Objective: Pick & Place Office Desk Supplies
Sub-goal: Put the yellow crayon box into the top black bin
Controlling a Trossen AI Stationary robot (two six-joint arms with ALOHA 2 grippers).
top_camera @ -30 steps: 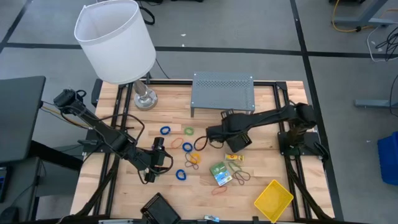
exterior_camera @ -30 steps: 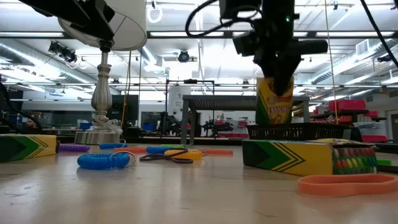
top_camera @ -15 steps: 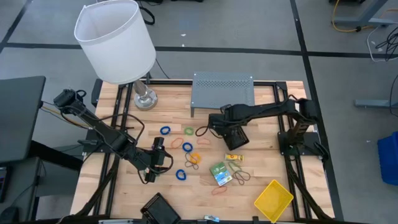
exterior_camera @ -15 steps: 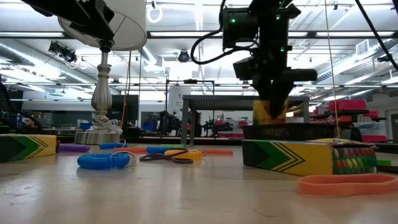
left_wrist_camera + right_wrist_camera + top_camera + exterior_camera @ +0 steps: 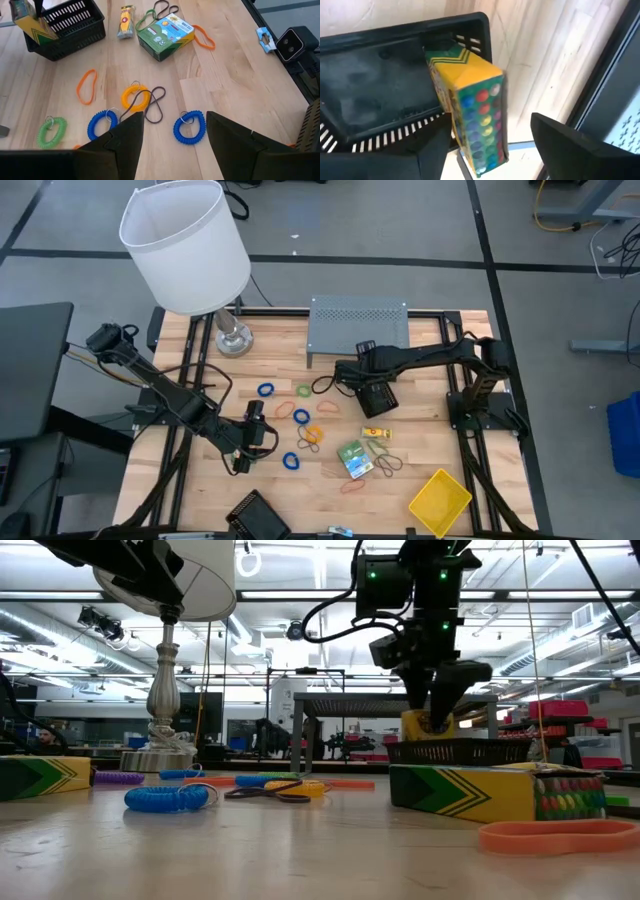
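Right wrist view | black mesh tray [image 5: 380, 95] holds yellow-green crayon box [image 5: 470, 110], leaning at rim | right gripper [image 5: 490, 145] open, empty | left gripper [image 5: 172, 137] part open, out of view.

floor [image 5: 420, 220]: grey, dark seams | ceiling lights [image 5: 300, 605]: strip rows

Pale wood table [image 5: 420, 425], grain showing, a soft satin sheen. The black mesh tray [image 5: 380, 95] looks like matt slotted plastic — the crayon box [image 5: 470, 105] standing in it is glossy printed card. Coiled rubber-band loops [image 5: 190, 127] read as shiny plastic. Behind, a grey perforated metal shelf [image 5: 358, 325], dull finish — and the lamp's [image 5: 185, 245] shade, white cloth-like, matt.
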